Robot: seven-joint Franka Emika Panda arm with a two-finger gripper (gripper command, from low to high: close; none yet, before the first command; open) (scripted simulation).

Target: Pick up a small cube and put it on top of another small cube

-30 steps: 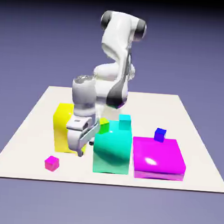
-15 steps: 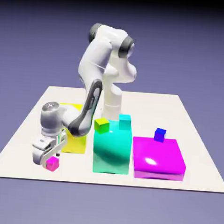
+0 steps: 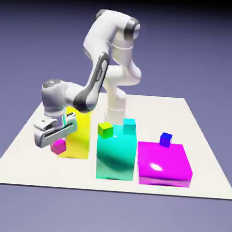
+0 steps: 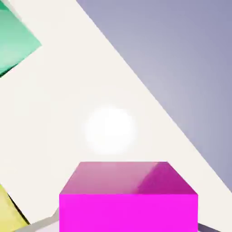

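1. The white table (image 3: pixel 202 158) is the biggest thing here, a pale slab set against the blue-violet backdrop.
2. The white arm (image 3: pixel 105 54) comes next, bending down from the far edge of the table toward the exterior view's left.
3. A large flat magenta block (image 3: pixel 163 164) lies at the exterior view's right, near the front edge of the table.
4. A tall cyan block (image 3: pixel 116 154) stands just beside the magenta block, on its left in the exterior view. In the hand view a green-cyan corner (image 4: pixel 13 41) shows at the upper left.
5. A yellow block (image 3: pixel 79 140) stands left of the cyan one, partly hidden behind the hand.
6. The gripper (image 3: pixel 57 142) hangs in front of the yellow block, its claw clamped on the small magenta cube (image 3: pixel 59 145).
7. That small magenta cube is lifted clear of the table. In the hand view it fills the bottom middle (image 4: pixel 128 199), large between the fingers, with bare table beyond it.
8. A small cyan cube (image 3: pixel 129 126) sits on top of the cyan block, at its far right corner.
9. A small green-yellow cube (image 3: pixel 105 130) sits on the same block's top, at its left.
10. A small blue cube (image 3: pixel 165 139) rests on the back edge of the flat magenta block.
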